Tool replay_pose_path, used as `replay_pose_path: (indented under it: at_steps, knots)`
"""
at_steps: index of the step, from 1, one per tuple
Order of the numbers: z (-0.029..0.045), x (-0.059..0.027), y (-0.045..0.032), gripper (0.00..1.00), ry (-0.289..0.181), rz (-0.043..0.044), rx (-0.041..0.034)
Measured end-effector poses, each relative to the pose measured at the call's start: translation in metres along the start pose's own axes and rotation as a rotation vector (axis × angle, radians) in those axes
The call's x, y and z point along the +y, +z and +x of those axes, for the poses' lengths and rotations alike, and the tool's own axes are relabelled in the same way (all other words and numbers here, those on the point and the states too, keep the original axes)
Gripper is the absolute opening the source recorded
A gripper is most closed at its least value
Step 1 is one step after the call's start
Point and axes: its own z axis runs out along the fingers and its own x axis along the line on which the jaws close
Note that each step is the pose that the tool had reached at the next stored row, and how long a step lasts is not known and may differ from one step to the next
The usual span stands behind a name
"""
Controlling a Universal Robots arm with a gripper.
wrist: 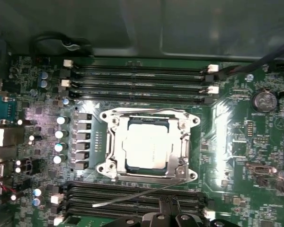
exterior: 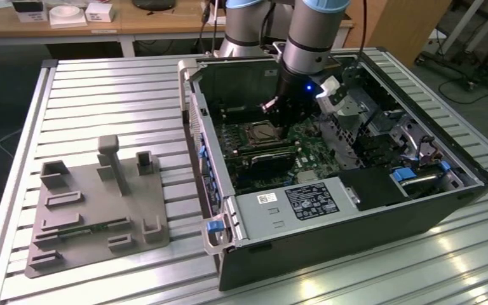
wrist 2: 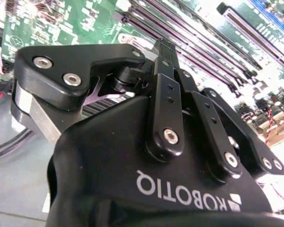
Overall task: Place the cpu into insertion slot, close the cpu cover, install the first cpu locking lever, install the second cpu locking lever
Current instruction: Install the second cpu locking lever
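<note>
Reaching down into the open computer case, the arm in the exterior view holds its end effector low over the green board. The cpu sits in the insertion slot just beside the end effector, toward the exterior view's left. The case lies on a slatted metal worktop, and a grey fixture stands on the worktop well apart from the case, toward the exterior view's left.

In the second wrist view, the black body and linkages of the end effector fill the foreground, with long black memory slots on the board behind them. The fingers look drawn close together, with nothing seen between them, though the tips are partly hidden, so I cannot tell for sure how far they are parted.

In the first wrist view, the cpu lies flat inside the insertion slot, its silvery top showing through the cut-out of the cpu cover, which lies down over it. One thin lever stands loose, slanting across the memory slots between the slot and the end effector. A second wire lever runs along the far edge of the cover. The fingertips are near the slot's nearer edge, apart from the cpu and touching nothing that I can make out.
</note>
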Motion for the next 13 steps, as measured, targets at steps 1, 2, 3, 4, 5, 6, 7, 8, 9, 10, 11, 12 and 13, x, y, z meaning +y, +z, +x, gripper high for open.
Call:
replay_pose_path:
  at_steps: [1,2,3,4,5,6,7,8,9,10,11,12,13]
  knots:
    - [0.0021,0.0001,0.0,0.11,0.0,0.0,0.0]
    - [0.0041,0.0002,0.0,0.11,0.0,0.0,0.0]
    - [0.0055,0.0002,0.0,0.11,0.0,0.0,0.0]
    - [0.0062,0.0002,-0.0001,0.11,0.0,0.0001,0.0001]
    - [0.0065,0.0001,-0.0002,0.11,0.0,0.0,0.0]
    - [0.0067,0.0001,-0.0005,0.11,0.0,0.0002,0.0001]
    - [0.0067,0.0,-0.001,0.11,0.0,0.0002,0.0001]
    - [0.0068,0.0001,-0.0016,0.11,0.0,0.0001,0.0]
    - [0.0069,0.0001,-0.0021,0.11,0.0,0.0,0.0]
    - [0.0071,0.0001,-0.0026,0.11,0.0,0.0,0.0]
    - [0.0075,0.0002,-0.0027,0.11,0.0,-0.0002,-0.0001]
    - [0.0079,0.0002,-0.0027,0.11,0.0,-0.0003,-0.0001]
    - [0.0085,0.0002,-0.0027,0.11,0.0,-0.0002,-0.0001]
